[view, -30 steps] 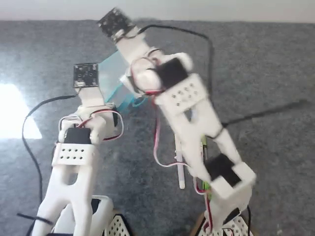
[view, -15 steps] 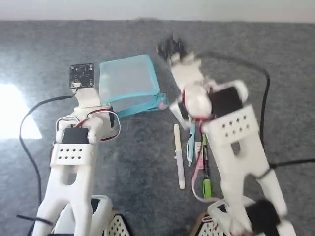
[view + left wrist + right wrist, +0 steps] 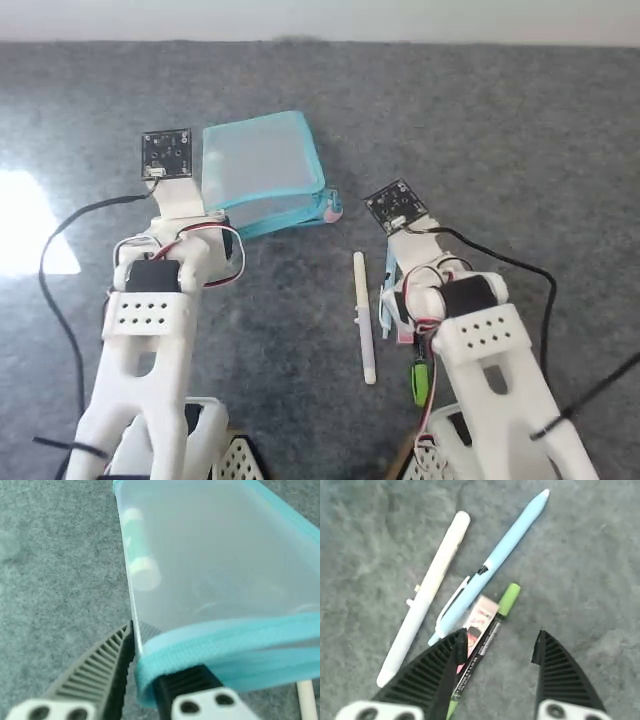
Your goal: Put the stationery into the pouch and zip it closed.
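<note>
The teal mesh pouch (image 3: 262, 170) is held up at its zip edge at the back of the table, just left of centre. My left gripper (image 3: 142, 677) is shut on the pouch's (image 3: 210, 580) zip edge at its near left corner (image 3: 218, 215). A white and green cylinder (image 3: 137, 555) shows through the mesh. A white pen (image 3: 427, 597), a light blue pen (image 3: 492, 562), a pink eraser (image 3: 477, 620) and a green marker (image 3: 487, 637) lie together on the table. My right gripper (image 3: 501, 635) hangs open just above the marker and eraser, holding nothing. In the high view the white pen (image 3: 363, 318) lies left of the right arm (image 3: 440, 300).
The table is a grey speckled surface (image 3: 560, 150) with free room right of and behind the pouch. Black cables (image 3: 60, 250) trail beside both arms. A bright patch of light (image 3: 25, 230) lies at the left edge.
The right arm has swung away from above the pouch, back and down over the loose stationery. The left arm has kept still with the pouch edge in its grip.
</note>
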{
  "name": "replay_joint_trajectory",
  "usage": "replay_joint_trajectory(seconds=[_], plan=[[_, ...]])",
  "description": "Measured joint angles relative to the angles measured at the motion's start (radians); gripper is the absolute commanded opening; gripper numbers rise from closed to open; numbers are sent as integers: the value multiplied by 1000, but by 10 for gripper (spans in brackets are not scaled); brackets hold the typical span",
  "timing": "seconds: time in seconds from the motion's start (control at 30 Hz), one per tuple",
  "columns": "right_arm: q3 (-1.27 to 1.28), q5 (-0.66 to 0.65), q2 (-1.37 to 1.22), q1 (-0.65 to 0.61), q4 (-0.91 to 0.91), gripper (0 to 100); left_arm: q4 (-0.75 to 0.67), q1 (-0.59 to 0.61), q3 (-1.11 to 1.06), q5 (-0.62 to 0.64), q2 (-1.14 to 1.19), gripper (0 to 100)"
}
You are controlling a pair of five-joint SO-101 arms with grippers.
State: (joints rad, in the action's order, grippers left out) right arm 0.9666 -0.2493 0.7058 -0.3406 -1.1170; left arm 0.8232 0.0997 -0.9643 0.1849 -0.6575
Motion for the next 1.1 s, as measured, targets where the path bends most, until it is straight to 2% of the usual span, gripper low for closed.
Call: replay_joint_trajectory(seconds=[0.13,0.2,0.57,0.97,1.1], plan=[[3,0,-107,132,3,224,0,0,0,0,0,12],[3,0,-161,155,3,224,0,0,0,0,0,12],[8,-17,-308,63,26,224,-38,0,-28,0,0,12],[-31,28,-410,43,35,224,-38,0,-28,0,0,12],[-31,6,-419,38,5,212,-38,0,-28,0,0,12]])
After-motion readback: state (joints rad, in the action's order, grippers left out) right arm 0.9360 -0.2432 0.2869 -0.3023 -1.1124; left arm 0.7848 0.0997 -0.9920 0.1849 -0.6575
